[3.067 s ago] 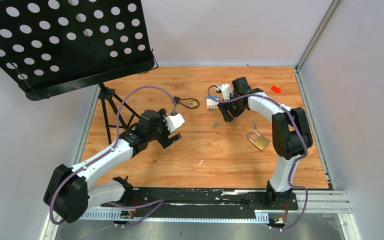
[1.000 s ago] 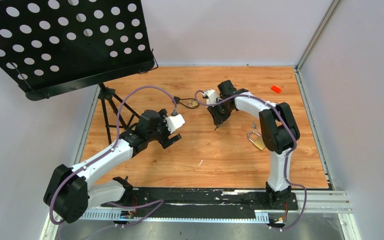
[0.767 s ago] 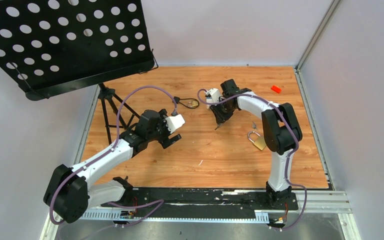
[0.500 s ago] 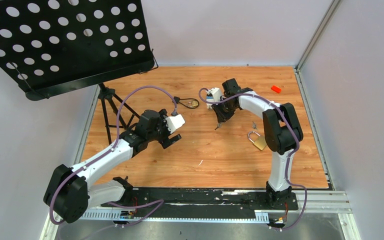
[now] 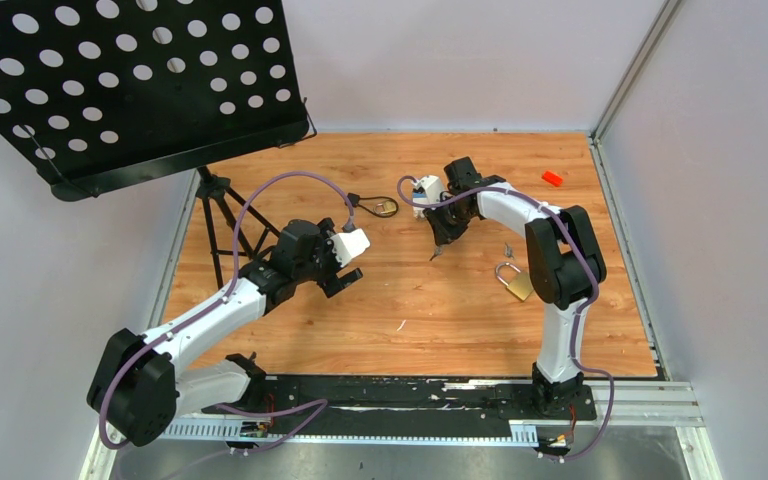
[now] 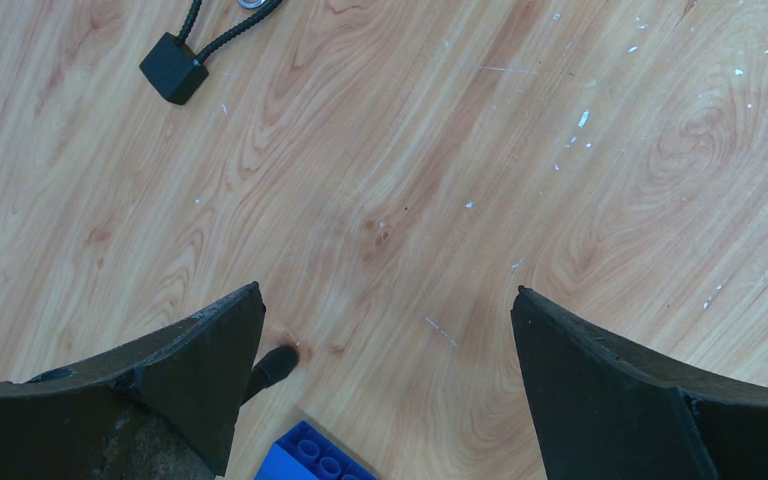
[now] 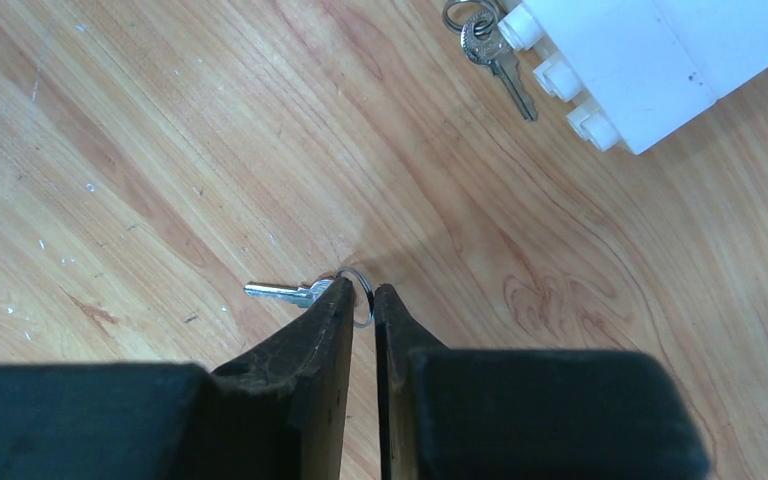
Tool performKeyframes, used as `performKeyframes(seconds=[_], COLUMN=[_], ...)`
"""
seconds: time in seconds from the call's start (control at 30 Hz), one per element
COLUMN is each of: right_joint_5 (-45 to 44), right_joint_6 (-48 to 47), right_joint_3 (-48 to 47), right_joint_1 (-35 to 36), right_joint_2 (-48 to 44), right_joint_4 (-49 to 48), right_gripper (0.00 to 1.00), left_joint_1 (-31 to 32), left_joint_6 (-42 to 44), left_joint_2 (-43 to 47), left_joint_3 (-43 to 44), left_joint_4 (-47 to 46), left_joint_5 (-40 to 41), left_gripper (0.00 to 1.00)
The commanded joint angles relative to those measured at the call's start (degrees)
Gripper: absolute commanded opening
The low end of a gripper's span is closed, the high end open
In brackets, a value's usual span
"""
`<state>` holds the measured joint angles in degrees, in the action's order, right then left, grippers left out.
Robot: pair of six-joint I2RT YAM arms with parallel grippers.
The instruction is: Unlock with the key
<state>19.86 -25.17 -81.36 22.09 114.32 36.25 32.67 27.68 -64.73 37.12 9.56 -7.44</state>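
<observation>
My right gripper (image 7: 362, 292) is pinched nearly closed on the ring of the key (image 7: 278, 291). Its blade lies flat on the table (image 7: 160, 150), pointing left of my fingertips. My left gripper (image 6: 385, 300) gapes, well apart.

Wooden table (image 5: 410, 300) carries 2 brass padlocks (image 5: 516, 282), a red block (image 5: 552, 178), seemingly the key (image 7: 278, 291).

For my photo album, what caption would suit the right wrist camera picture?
Right gripper pinching the ring of the key on the wooden table, white block nearby.
</observation>
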Motion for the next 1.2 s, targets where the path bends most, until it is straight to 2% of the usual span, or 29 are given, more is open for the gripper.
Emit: performKeyframes(seconds=[0.0,1.17], right_joint_5=[1.91,6.48], right_joint_6=[-0.14,1.62], right_joint_3=[-0.08,0.77], right_joint_1=[-0.08,-0.06], right_joint_2=[-1.27,-2.75], right_joint_4=[0.13,2.84], right_gripper=[0.14,0.13], left_joint_1=[0.27,0.29], left_joint_6=[1.28,1.38], left_joint_2=[0.76,0.78], left_joint_3=[-0.13,-0.19], left_joint_4=[-1.03,-0.94], left_joint_5=[-0.79,-0.78], left_gripper=[1.00,1.00])
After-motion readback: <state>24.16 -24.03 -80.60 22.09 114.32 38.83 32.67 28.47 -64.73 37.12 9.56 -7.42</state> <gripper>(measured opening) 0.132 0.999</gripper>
